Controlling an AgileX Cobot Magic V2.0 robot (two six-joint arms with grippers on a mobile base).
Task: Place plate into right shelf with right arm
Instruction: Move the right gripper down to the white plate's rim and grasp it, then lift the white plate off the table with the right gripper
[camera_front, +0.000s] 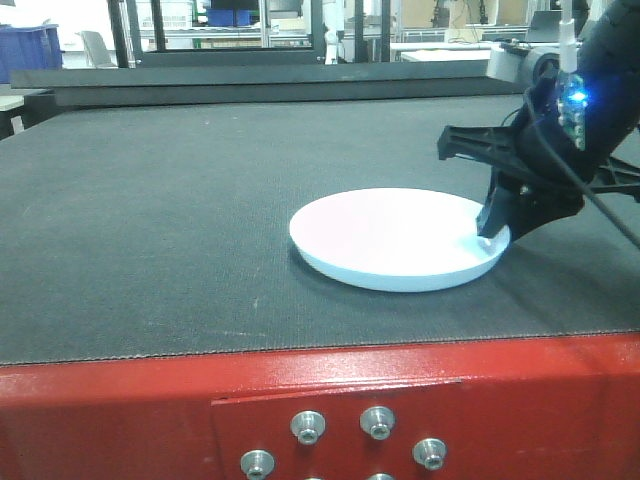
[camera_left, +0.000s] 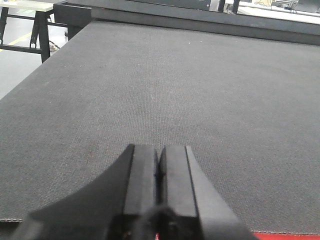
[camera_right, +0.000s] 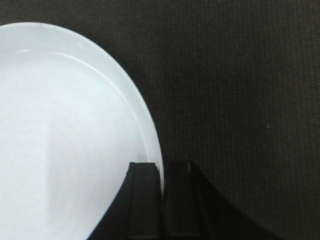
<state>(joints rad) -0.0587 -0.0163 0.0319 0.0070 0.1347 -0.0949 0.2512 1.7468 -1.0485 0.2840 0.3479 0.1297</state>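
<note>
one right gripper (camera_right: 161, 175), nearly closed, pinches the plate (camera_right: 65, 130) rim.

plate (camera_front: 385, 240): smooth, glossy white | table mat (camera_front: 170, 200): matt, coarse-woven dark grey | front panel (camera_front: 110, 420): red painted | bolts (camera_front: 308, 427): shiny metal

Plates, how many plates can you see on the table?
1. The plate lies flat on the dark table, toward its right side, and the right gripper pinches its right rim. No other plate shows in any view.
</note>
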